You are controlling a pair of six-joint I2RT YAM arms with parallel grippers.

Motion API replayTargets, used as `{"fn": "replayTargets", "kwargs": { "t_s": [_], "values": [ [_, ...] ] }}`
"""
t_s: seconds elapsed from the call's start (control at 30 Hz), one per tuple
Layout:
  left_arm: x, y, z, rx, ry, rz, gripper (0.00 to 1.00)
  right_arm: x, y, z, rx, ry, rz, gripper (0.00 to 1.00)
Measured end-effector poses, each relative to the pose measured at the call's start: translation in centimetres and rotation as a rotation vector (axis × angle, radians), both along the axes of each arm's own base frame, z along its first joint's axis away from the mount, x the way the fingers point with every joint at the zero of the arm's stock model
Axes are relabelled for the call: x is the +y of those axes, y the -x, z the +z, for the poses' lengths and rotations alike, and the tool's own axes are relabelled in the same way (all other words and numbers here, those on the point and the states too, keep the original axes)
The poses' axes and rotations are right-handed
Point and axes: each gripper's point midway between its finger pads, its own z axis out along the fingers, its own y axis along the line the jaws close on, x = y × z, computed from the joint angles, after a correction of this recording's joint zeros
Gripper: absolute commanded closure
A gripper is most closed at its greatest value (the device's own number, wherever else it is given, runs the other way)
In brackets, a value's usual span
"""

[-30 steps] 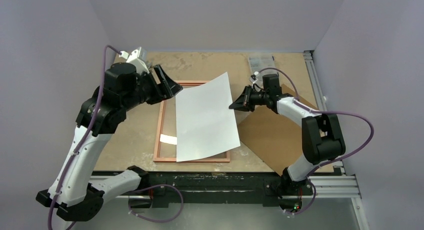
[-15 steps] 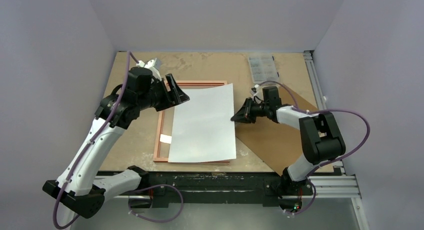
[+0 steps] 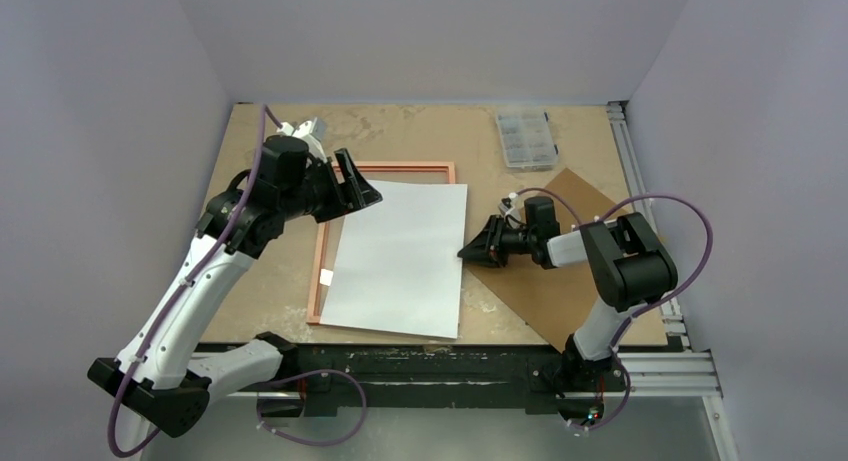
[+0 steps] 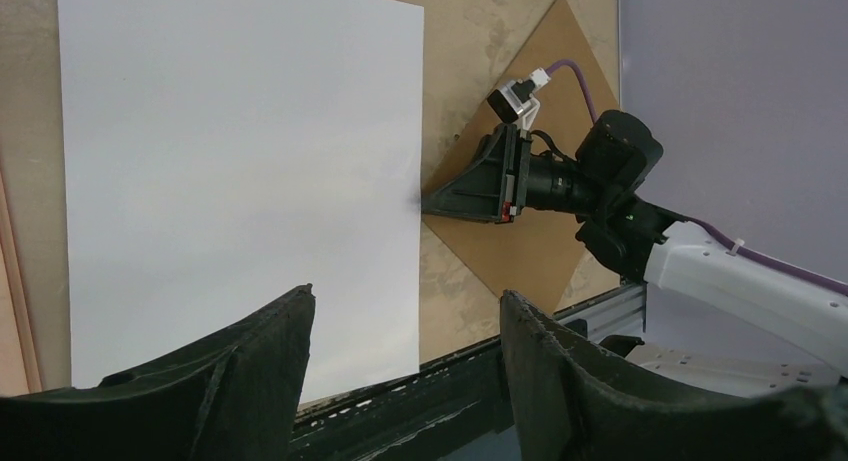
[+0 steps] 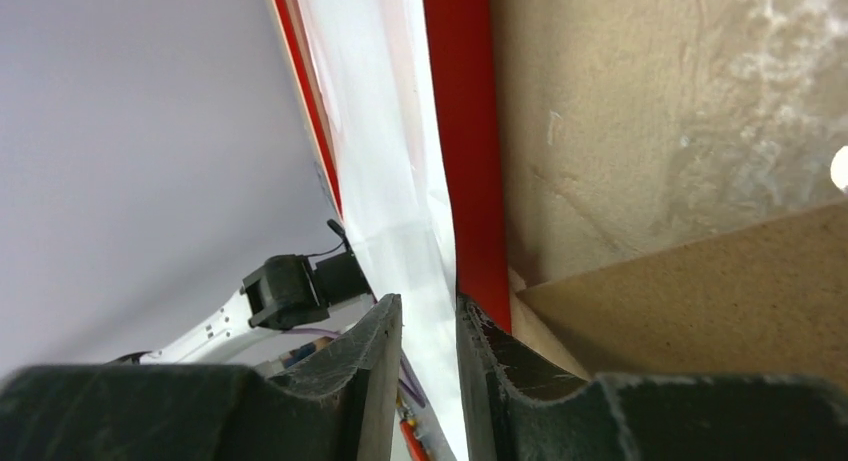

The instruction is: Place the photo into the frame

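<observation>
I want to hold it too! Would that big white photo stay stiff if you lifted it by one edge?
Probably floppy: the photo looks paper-thin, seen edge-on at the right gripper. Likely light, so a nudge might slide it across the frame. Its sheen suggests it's slippery.

The table point(image 3: 420, 131) is a tan, scuffed board with pale worn patches towards the front. A thin picture frame point(image 3: 400, 165) lies flat on it left of centre, its coppery side up. Most of its opening is covered by the photo point(image 3: 400, 256), which rests white side up across it and juts past the near rail. Through the uncovered strip by the left rail a small white slip point(image 3: 327, 276) shows on the tabletop. To the right lies a brown backing board point(image 3: 545, 296), turned cornerwise. At the far right sits a clear plastic compartment box point(image 3: 526, 139), well apart from the frame.
</observation>
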Motion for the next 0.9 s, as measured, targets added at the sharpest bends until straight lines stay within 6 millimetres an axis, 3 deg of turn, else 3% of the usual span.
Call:
{"fn": "replayTargets", "kwargs": {
  "t_s": [0.27, 0.53, 0.9],
  "values": [
    [0.0, 0.0, -0.4, 0.007, -0.003, 0.0, 0.33, 0.7, -0.5, 0.8, -0.036, -0.025, 0.002, 0.72],
    [-0.1, -0.1, -0.5, 0.013, -0.005, -0.003, 0.33, 2.7, -0.9, 1.8, -0.07, -0.045, 0.045, 0.72],
    [-0.1, -0.1, -1.1, 0.023, -0.01, -0.003, 0.33, 5.2, -1.4, 0.5, -0.037, -0.058, 0.061, 0.76]
  ]
}}
